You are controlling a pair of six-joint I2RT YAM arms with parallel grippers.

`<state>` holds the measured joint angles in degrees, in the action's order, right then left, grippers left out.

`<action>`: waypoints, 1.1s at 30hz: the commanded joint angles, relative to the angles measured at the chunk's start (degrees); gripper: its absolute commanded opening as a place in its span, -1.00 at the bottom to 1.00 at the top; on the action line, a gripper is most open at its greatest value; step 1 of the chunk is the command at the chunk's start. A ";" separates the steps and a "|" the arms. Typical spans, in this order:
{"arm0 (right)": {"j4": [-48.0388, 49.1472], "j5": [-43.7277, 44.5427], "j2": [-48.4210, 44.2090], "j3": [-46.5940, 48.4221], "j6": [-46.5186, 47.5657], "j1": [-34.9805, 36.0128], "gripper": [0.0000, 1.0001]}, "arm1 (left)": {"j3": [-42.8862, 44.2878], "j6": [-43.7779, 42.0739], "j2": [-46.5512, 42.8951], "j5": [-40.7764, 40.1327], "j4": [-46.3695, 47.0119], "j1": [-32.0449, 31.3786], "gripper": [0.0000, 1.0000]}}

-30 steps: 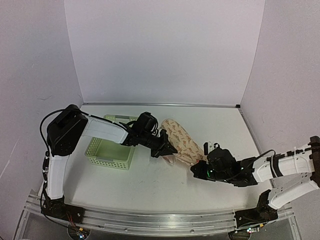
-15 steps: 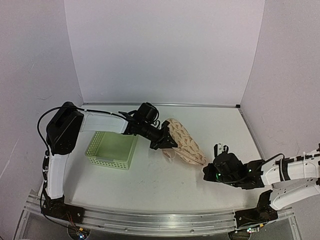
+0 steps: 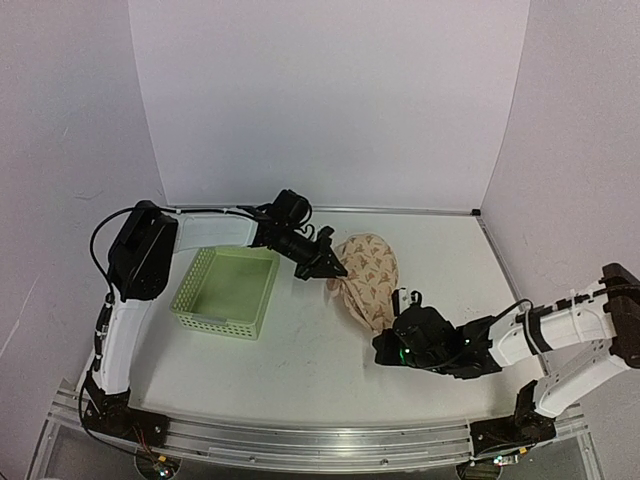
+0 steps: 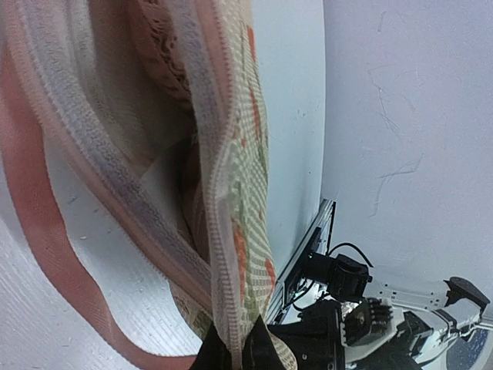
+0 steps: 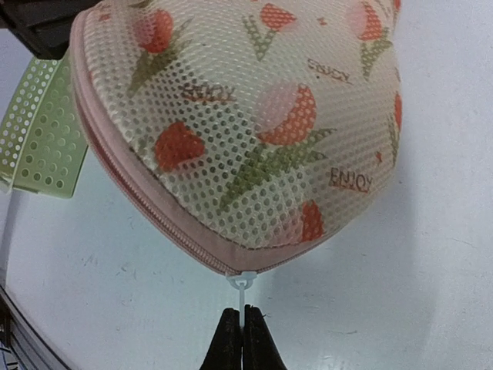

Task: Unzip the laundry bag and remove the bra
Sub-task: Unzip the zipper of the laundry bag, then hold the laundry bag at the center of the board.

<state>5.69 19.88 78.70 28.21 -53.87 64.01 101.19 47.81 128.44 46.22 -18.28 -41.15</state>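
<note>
The laundry bag [image 3: 368, 278] is beige mesh with red tulips and pink zip edging, and lies bunched up mid-table. My left gripper [image 3: 334, 271] is shut on its far-left zip edge [image 4: 223, 254], pinched between the fingers [image 4: 209, 356]. In the left wrist view the zip gapes open and pink lace [image 4: 158, 42], seemingly the bra, shows inside. My right gripper [image 3: 384, 352] is at the bag's near end. In the right wrist view its shut fingers [image 5: 229, 339] clamp the white zip pull [image 5: 243, 287] below the bag [image 5: 254, 116].
A light green lattice basket [image 3: 203, 313] stands left of the bag under the left forearm, and its corner [image 5: 38, 131] shows in the right wrist view. White walls enclose the table at the back and sides. A metal rail runs along the near edge.
The left gripper has pulled its end of the bag back and up, bunching the bag shorter. The right gripper swung out to the right, then came back left at the bag's near end.
</note>
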 commanded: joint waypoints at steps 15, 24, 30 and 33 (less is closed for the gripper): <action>1.43 -1.55 13.38 16.21 4.01 0.77 -1.00 | -1.37 -8.08 -10.33 -12.36 -8.06 3.18 0.18; 1.43 -4.29 16.53 19.81 6.22 -1.97 -1.00 | -8.97 -7.39 -17.63 -11.91 -7.81 1.33 0.32; 1.51 -4.98 17.36 20.44 7.63 -3.83 -1.00 | -16.28 -1.73 -20.53 -11.24 -2.47 -1.46 0.35; 1.97 -5.10 17.05 19.69 7.60 -4.11 -1.00 | -22.53 3.87 -22.54 -11.11 4.25 -1.78 0.38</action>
<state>5.82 14.81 95.74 46.37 -47.55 60.51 84.49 44.69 110.74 34.54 -22.46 -42.46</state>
